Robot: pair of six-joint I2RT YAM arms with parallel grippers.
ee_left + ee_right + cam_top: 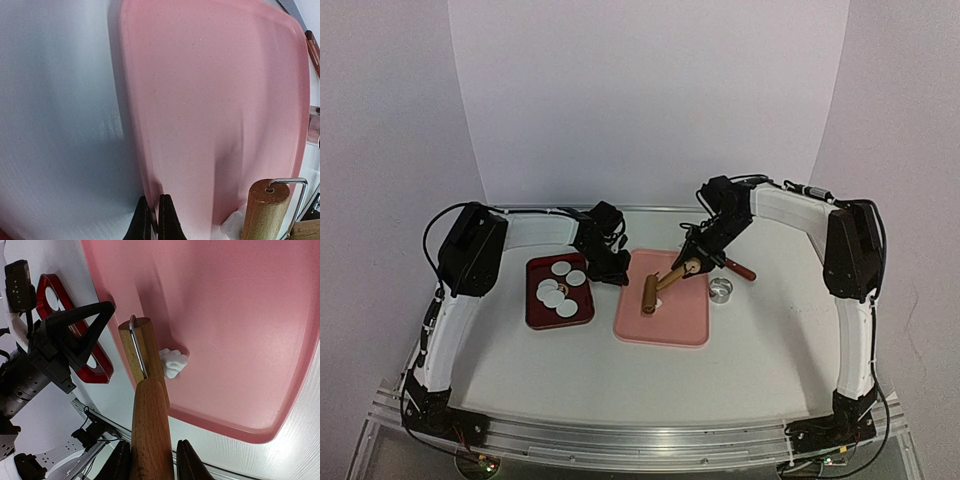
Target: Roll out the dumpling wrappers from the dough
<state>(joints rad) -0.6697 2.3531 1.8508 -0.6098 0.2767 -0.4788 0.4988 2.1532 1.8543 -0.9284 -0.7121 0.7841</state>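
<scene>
1. The wrappers [560, 267] are lying in the dark red tray [542, 318]
2. The left gripper [154, 210] is hanging at the left edge of the pink tray [670, 322], its jaws closed on the tray's rim
3. The dough [172, 362], a small lump, is sitting on the pink tray against the roller [649, 296]
4. The right gripper [152, 450] is clamping the roller's wooden handle
5. A metal ring [721, 289] is lying just beside the pink tray

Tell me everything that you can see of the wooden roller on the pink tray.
The wooden roller is a small tool of light brown wood: a short round barrel joined by a bent metal wire to a thicker wooden handle. The right gripper clamps the handle between its fingers. The barrel lies on the left part of the pink tray, at an angle to its edges. A small white piece of dough sits against the barrel's side.
</scene>
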